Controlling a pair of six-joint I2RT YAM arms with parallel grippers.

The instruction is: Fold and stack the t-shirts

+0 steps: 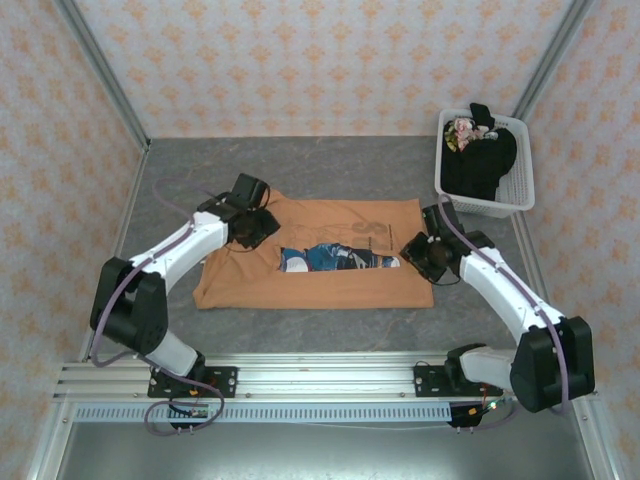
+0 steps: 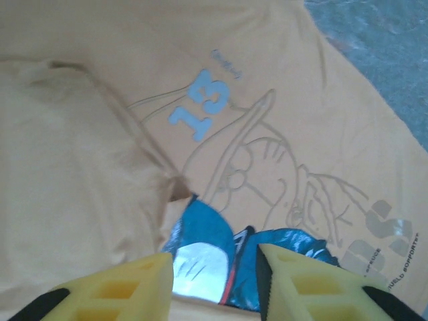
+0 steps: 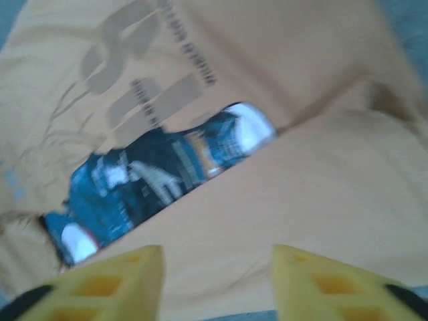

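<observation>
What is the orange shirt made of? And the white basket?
The orange shirt looks like soft, matte cloth, probably cotton: it creases and folds flat. The white basket looks like stiff, smooth plastic, judging by its slatted walls.

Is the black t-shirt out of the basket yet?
No, the black t-shirt lies bundled inside the white basket.

Orange-tan tee [image 1: 330,280]: soft matt cloth, lightly creased, with a shinier blue print [image 2: 200,257] mid-chest, kinda slick looking. Under the tee, dull speckled grey table [image 1: 330,160]. Beyond its right end, smooth white plastic basket [image 1: 515,195] stuffed with matt black tee [image 1: 480,165]. Nearer than the orange-tan tee, ribbed bare metal rail [image 1: 300,378]
</observation>
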